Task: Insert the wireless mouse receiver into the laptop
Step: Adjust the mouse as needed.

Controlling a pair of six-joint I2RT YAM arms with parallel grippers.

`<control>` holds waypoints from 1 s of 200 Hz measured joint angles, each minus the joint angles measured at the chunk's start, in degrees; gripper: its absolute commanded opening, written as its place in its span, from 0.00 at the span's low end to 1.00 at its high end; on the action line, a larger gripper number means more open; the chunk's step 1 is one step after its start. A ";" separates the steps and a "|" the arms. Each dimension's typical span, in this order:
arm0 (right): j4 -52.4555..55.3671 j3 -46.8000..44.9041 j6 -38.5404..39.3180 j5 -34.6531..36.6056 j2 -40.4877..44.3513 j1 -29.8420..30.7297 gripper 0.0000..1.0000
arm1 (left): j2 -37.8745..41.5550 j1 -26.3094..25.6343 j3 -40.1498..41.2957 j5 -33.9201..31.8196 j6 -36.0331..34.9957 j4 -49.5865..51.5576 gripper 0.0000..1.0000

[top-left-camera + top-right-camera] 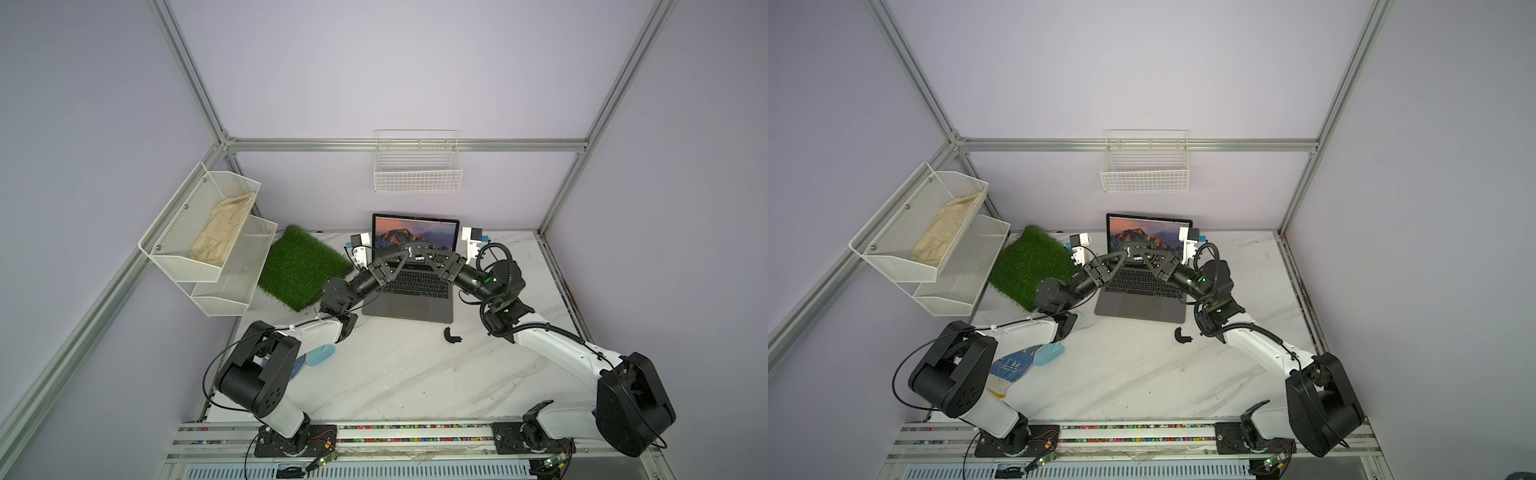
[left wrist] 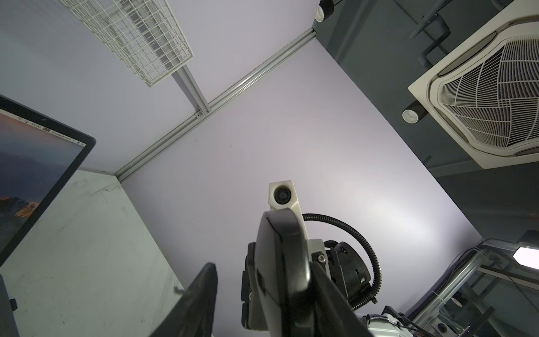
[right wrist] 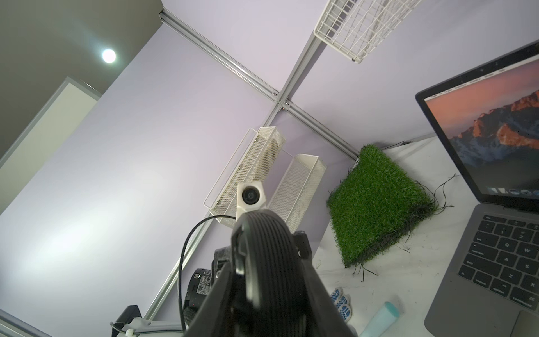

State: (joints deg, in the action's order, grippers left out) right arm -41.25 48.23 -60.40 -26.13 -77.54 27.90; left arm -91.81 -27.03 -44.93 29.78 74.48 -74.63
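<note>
The laptop [image 1: 409, 297] [image 1: 1142, 297] [image 3: 495, 262] stands open at the back of the table, its screen [image 2: 29, 175] showing an orange mountain. Above its keyboard both grippers meet at a black mouse [image 1: 415, 254] [image 1: 1138, 254]. My right gripper [image 1: 423, 252] [image 3: 262, 271] is shut on the mouse [image 3: 262, 256]. My left gripper [image 1: 408, 250] [image 2: 262, 262] straddles the mouse [image 2: 277, 262]: one finger [image 2: 204, 291] stands apart from it, the other lies along it. I cannot make out the wireless mouse receiver in any view.
A black half-round cover piece [image 1: 452, 336] [image 1: 1182, 336] lies in front of the laptop. A green turf mat [image 1: 303, 266] is to its left, by white mesh shelves [image 1: 199, 224]. A wire basket [image 1: 417, 166] hangs on the back wall. A light-blue object [image 1: 322, 355] and dotted glove [image 1: 1013, 365] lie under the left arm.
</note>
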 measured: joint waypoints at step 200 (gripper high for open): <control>-1.20 -4.42 0.22 3.04 -0.83 0.70 0.59 | -1.05 -0.31 -2.75 0.66 -3.67 8.07 0.00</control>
State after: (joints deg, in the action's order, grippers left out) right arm -42.46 43.81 -60.18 -23.09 -78.37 28.60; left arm -92.86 -27.33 -47.68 30.44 70.81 -66.57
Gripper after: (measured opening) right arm 0.412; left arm 0.225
